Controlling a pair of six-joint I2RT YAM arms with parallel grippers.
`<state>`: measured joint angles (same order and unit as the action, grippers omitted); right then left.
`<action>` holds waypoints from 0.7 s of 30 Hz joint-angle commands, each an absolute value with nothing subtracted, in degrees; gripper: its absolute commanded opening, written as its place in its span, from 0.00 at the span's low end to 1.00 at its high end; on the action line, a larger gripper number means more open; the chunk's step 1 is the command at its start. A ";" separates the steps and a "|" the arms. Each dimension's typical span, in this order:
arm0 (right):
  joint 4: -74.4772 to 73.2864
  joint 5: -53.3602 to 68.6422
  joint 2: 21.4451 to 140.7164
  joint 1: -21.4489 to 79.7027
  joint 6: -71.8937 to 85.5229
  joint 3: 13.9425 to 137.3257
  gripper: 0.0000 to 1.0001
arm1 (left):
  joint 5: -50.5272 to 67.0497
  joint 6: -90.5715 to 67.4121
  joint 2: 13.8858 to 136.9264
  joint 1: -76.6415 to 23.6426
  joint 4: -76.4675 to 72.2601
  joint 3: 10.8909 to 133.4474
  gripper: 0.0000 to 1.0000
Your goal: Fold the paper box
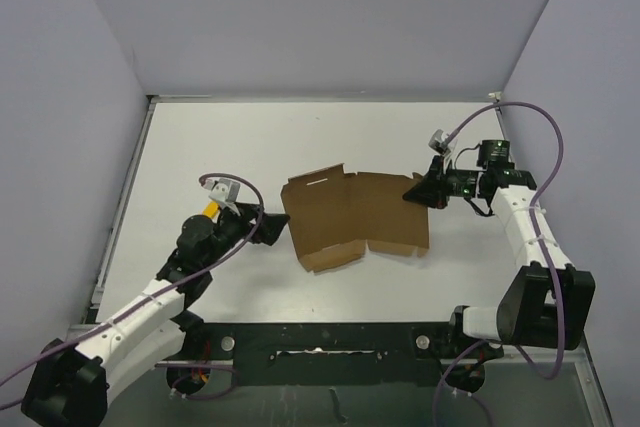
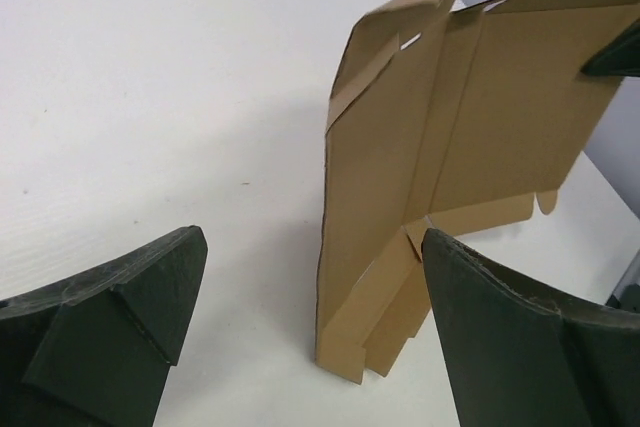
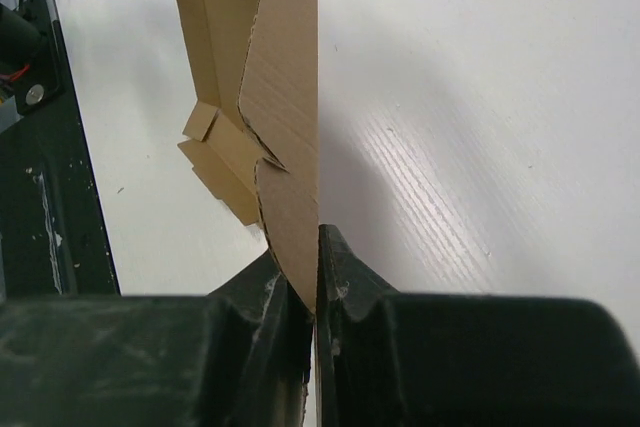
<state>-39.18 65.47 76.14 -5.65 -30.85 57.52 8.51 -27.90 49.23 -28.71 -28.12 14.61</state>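
A white desk, closed in on three sides by plain pale walls, carries everything. At its near edge a black mounting plate is seen, with both arm bases bolted to it. Just beyond, the left tool is held up with its jaws spread wide and nothing between them. In its wrist view the cardboard lies ahead of the gap, near but not touched.

Over mid-desk hangs the paper box, a brown die-cut sheet that is only partly folded. One long panel is raised along a crease, and small flaps hang loose at the near edge. Its right border is pinched by the right tool, with the jaws closed flat on a single thickness of board (the right wrist view shows that edge clamped between the pads).

The sheet is judged light and thin, stiff across its panels but yielding at the creases. It is likely to slide on the smooth desk if pushed unheld. The tabs and slots are judged easy to crush, so a plain panel edge close to a crease is the better place to hold. The free left border suits the left tool.

No other loose thing is seen nearby. Purple cables loop above the arms, and the raised panel itself may catch an approaching finger.
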 commanded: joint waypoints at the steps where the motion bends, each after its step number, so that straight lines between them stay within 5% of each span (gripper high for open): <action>1: -44.35 65.83 72.04 -5.40 -37.12 61.24 0.00 | 14.42 -22.45 41.81 -28.39 -16.47 23.04 0.92; 13: -44.63 67.09 70.58 -4.59 -35.31 61.90 0.00 | 14.82 -14.17 60.97 -31.89 26.06 66.06 0.86; 21: -43.83 66.45 70.85 -4.39 -33.93 61.96 0.00 | -9.92 -4.36 76.99 -48.01 43.52 86.05 0.88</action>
<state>-44.86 65.17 71.53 -4.78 -34.54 59.20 3.95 -11.09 71.11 -42.57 31.59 77.95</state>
